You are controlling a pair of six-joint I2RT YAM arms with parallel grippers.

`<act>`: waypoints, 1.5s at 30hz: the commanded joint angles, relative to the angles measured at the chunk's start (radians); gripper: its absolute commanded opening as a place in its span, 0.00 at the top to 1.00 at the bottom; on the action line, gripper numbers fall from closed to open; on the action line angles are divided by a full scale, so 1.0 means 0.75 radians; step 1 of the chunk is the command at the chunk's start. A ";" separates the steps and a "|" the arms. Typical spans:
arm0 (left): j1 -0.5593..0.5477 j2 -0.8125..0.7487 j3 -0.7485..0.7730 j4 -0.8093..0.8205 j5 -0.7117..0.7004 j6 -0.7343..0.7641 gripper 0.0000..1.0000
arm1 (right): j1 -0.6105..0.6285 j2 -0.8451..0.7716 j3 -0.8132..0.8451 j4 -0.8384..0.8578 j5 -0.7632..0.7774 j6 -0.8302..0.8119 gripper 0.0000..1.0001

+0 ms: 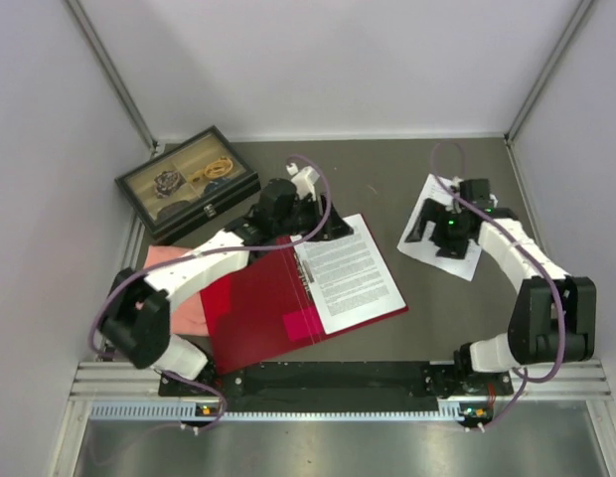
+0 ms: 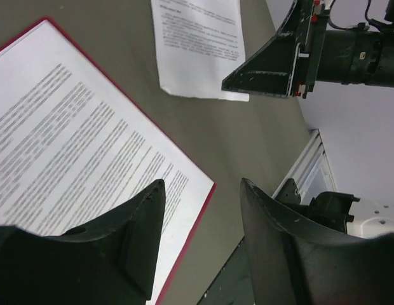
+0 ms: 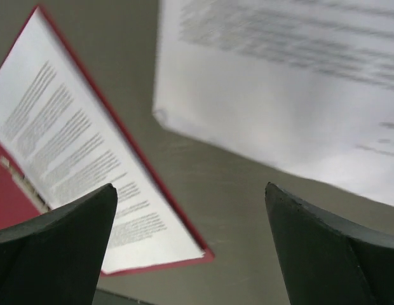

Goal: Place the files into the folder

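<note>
My desk [image 1: 387, 179] carries the red folder [image 1: 253, 308], open by the front edge, a densely printed white sheet [image 1: 348, 273] on its right half. One more file lies near the right edge. Left tool [image 2: 202, 190] and right tool [image 3: 190, 190] both gape, empty.

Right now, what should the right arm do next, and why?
Probably lower the right gripper onto the loose sheet and pinch its edge: the jaws stand open above it, and it lies outside the red folder, which already holds a printed sheet.
</note>
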 commanded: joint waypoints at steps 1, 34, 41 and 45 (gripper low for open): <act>-0.093 0.246 0.208 0.322 -0.033 -0.039 0.46 | -0.251 -0.038 0.052 0.014 0.078 0.024 0.01; -0.281 1.510 1.245 0.290 -0.181 -0.254 0.60 | -0.564 0.469 0.128 0.264 0.000 -0.072 0.07; -0.271 1.533 1.278 0.228 -0.138 -0.284 0.60 | -0.536 0.451 0.079 0.309 -0.100 -0.033 0.07; -0.269 1.547 1.309 0.192 -0.117 -0.284 0.60 | -0.536 0.410 0.036 0.370 -0.258 0.002 0.06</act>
